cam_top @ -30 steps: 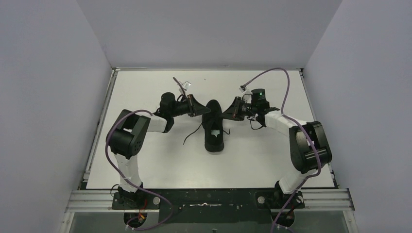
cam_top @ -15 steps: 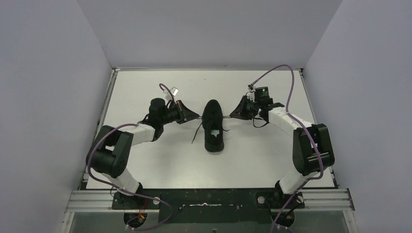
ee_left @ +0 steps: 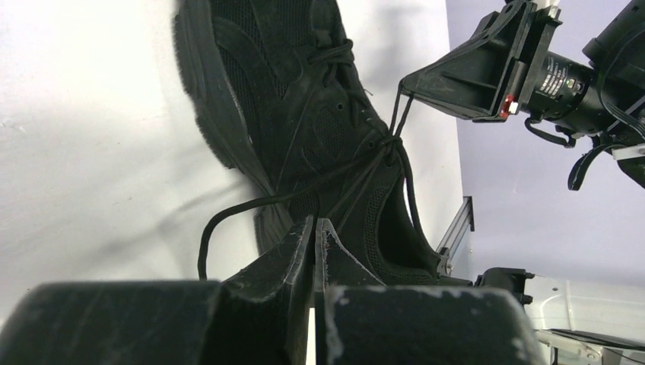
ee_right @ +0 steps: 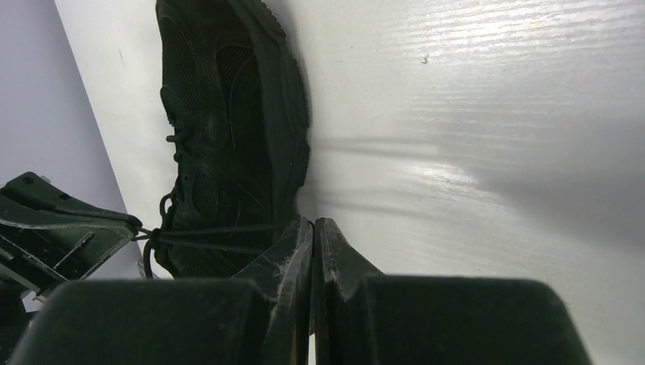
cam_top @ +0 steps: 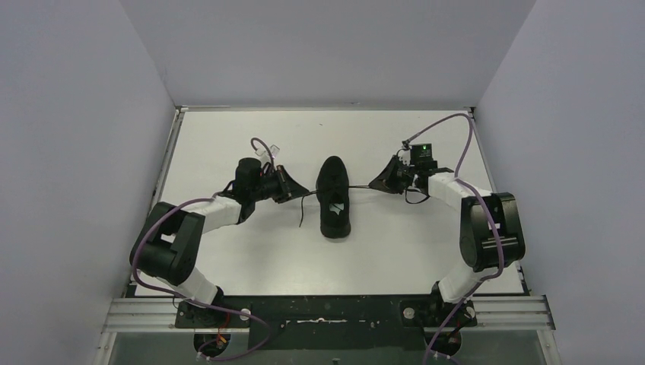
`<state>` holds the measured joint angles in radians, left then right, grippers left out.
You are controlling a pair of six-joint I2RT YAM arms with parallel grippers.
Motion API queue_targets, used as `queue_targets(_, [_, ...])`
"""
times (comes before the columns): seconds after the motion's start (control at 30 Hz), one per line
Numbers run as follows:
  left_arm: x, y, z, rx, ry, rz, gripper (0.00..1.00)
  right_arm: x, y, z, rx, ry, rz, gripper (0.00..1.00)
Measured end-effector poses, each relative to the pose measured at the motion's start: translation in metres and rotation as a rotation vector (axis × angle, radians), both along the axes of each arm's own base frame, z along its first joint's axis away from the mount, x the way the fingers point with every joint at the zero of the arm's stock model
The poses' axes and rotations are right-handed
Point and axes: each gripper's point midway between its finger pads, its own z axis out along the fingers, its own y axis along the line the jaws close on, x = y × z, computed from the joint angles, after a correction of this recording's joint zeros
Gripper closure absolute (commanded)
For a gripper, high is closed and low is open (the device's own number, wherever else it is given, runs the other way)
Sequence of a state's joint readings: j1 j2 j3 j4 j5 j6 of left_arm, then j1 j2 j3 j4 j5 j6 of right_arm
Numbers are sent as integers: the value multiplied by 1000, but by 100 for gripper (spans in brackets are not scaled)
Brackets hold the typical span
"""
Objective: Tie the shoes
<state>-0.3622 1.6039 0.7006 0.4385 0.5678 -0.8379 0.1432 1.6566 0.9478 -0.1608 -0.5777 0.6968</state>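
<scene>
One black sneaker (cam_top: 333,199) lies in the middle of the smooth white tabletop (cam_top: 220,137), with its round toe pointing to the far side. Its top is soft mesh cloth and its sole is thick. Its thin black laces (ee_left: 390,141) meet in one small knot. There are two end effectors, one on each side of the shoe. The left end effector (cam_top: 306,192) is pinched tight on a lace. The right end effector (cam_top: 373,185) is pinched tight on a lace too, and that lace is pulled straight.
</scene>
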Motion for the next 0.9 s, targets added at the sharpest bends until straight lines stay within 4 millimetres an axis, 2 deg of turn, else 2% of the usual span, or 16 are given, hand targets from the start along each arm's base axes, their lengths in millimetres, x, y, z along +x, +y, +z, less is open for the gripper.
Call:
queue_targets(0.3, [-8, 4, -14, 34, 39, 4, 100, -2, -1, -27, 42, 52, -21, 100])
queue_targets(0.47, [-25, 21, -49, 107, 122, 28, 100, 2, -29, -48, -31, 75, -100, 100])
queue_targets(0.5, [-28, 23, -54, 123, 136, 24, 96, 2, -32, -49, -43, 79, -107, 100])
queue_targets(0.53, [-30, 25, -57, 138, 141, 18, 86, 1, -34, -49, -55, 81, -103, 94])
queue_targets(0.6, [-34, 28, -58, 182, 138, 9, 70, 0, -39, -47, -91, 92, -91, 59])
queue_targets(0.63, [-34, 30, -56, 202, 130, 6, 64, -1, -39, -43, -104, 95, -80, 44])
queue_targets(0.7, [-36, 34, -42, 240, 87, 5, 56, -4, -35, -28, -161, 79, -35, 30])
queue_targets(0.73, [-36, 36, -30, 253, 49, 3, 52, -6, -31, -16, -188, 59, -8, 27])
queue_targets(0.77, [-36, 38, -15, 265, 6, 3, 48, -8, -25, 1, -215, 27, 26, 26])
queue_targets(0.8, [-36, 39, 1, 275, -44, 2, 43, -10, -20, 21, -240, -13, 53, 19])
queue_targets(0.87, [-38, 43, 31, 288, -128, 6, 40, -18, -12, 62, -277, -96, 98, 2])
queue_targets(0.9, [-40, 45, 46, 297, -166, 6, 39, -23, -11, 84, -294, -134, 112, 0])
